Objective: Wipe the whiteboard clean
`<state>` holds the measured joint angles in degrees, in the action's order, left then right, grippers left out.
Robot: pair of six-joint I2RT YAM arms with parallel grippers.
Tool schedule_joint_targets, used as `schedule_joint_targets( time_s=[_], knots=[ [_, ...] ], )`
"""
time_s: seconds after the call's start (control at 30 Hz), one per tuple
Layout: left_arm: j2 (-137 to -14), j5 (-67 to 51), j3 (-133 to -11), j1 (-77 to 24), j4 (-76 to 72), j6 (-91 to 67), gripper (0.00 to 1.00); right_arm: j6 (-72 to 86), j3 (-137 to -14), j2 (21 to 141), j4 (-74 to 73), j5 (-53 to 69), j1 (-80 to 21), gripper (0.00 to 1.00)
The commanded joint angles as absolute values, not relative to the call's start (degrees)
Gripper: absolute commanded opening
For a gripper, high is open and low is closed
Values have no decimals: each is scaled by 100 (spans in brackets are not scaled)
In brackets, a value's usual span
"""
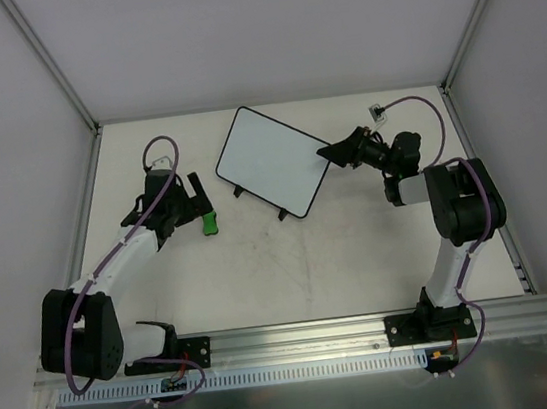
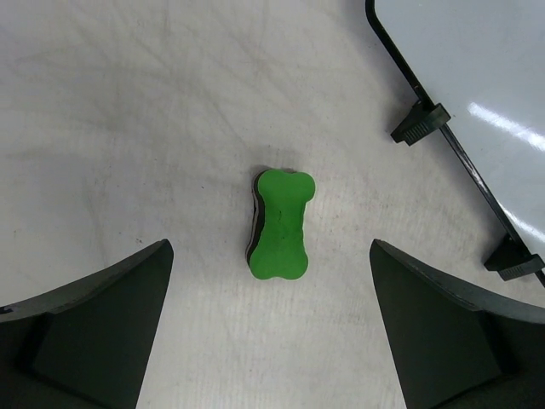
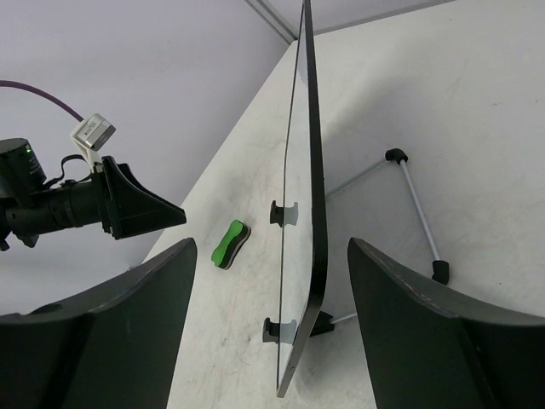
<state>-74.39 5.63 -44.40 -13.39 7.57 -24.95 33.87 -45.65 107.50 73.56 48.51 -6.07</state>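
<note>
No readable text on the bench

Seen from above, the whiteboard (image 1: pixel 268 160) shows a plain white face with no legible writing. The green eraser (image 2: pixel 279 223) bears no brand or label, and any marking on the small white cable plug (image 3: pixel 92 133) is too small to read.

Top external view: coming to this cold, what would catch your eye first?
The whiteboard stands out, set askew at the far middle of the table, with no marks on its face that I can make out. Next comes the bright green eraser lying to its left, just beneath the open left claw. The right claw is open too, with the board's right edge between its fingers.
</note>
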Motion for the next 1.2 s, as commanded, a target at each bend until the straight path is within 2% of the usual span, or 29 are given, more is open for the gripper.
schedule_joint_targets(
  time_s=[0.0, 0.17, 0.33, 0.5, 0.7, 0.93, 1.03, 1.17],
  knots=[
    [-7102, 668, -4377, -1274, 712, -2566, 99, 3287, -4588, 10441, 8771, 4887, -536, 76],
    [-6900, 624, -4289, -1274, 703, -2575, 99, 3252, -4404, 10389, 8771, 4737, -369, 78],
    [-6399, 756, -4122, -1266, 703, -2610, 99, 3226, -4123, 10143, 8771, 4580, -71, 86],
    [-5864, 651, -4061, -1274, 712, -2558, 99, 3305, -3605, 9442, 8745, 4500, 254, 97],
    [-5275, 466, -3894, -1274, 712, -2742, 99, 3542, -2919, 8378, 8404, 4193, 431, 99],
    [-4483, 290, -3577, -1274, 747, -2813, 99, 1628, -2786, 5192, 3357, 3017, 352, 99],
    [-4342, 80, -3551, -1274, 738, -2751, 99, 1144, -3032, 4476, 1879, 2752, 352, 99],
    [-4237, -132, -3463, -1283, 747, -2734, 99, 783, -3024, 3579, 643, 2584, 352, 99]
  ],
)
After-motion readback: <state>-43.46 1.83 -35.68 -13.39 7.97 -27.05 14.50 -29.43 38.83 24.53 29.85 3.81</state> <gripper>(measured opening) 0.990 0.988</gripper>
